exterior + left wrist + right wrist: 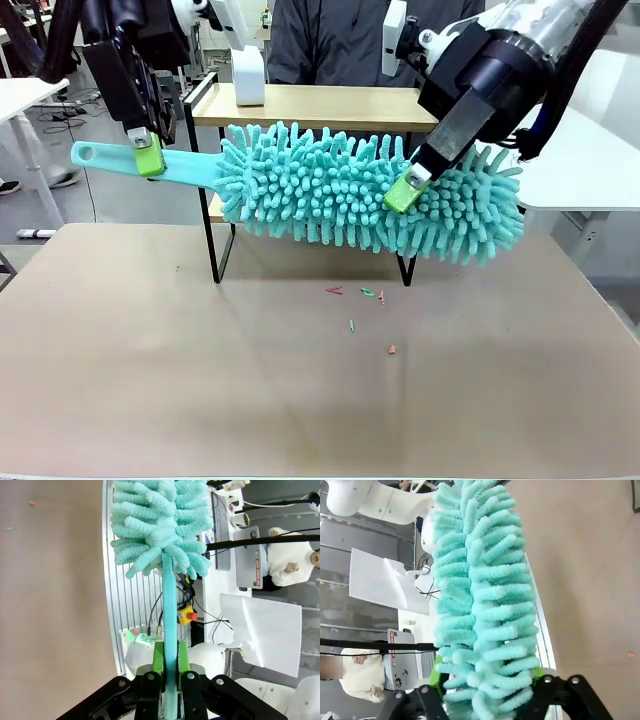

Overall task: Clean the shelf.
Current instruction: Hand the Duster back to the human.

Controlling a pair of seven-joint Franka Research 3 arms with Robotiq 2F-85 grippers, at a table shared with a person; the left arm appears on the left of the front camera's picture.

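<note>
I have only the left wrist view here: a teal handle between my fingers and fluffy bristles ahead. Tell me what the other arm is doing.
Observer: The right gripper is closed on the far end of the duster head, so both arms carry the duster.
Operator: Report where the duster sits relative to the shelf.
Observer: It hangs roughly level, in front of the shelf, just below its top board. The left gripper holds the handle out past the shelf's left side.
Operator: Say what is on the table under it.
Observer: A few small coloured scraps lie on the tan tabletop, just in front of the shelf's legs.
</note>
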